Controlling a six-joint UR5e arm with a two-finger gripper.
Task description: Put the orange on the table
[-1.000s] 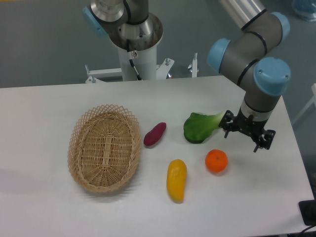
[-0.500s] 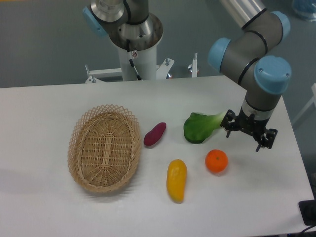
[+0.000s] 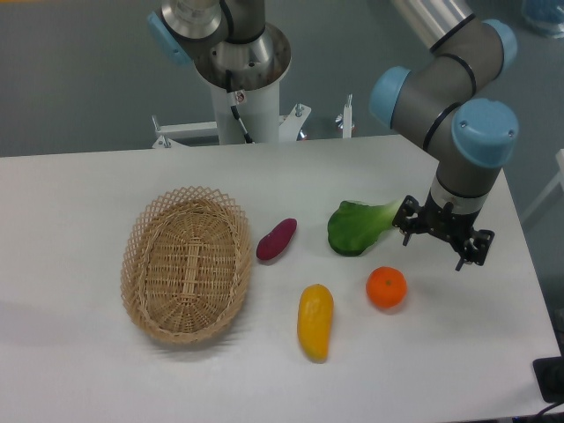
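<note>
The orange (image 3: 387,288) is a small bright-orange ball resting on the white table (image 3: 106,379), right of centre. My gripper (image 3: 438,241) hangs above and to the right of it, apart from it. Its fingers look spread with nothing between them. The arm's blue-capped wrist rises behind the gripper.
A green leafy vegetable (image 3: 357,226) lies just left of the gripper. A yellow-orange elongated fruit (image 3: 315,321) lies left of the orange, and a purple sweet potato (image 3: 276,240) beyond it. An oval wicker basket (image 3: 186,262) stands at the left. The table's right edge is near the gripper.
The gripper has barely moved and stays open. The orange has not moved.
</note>
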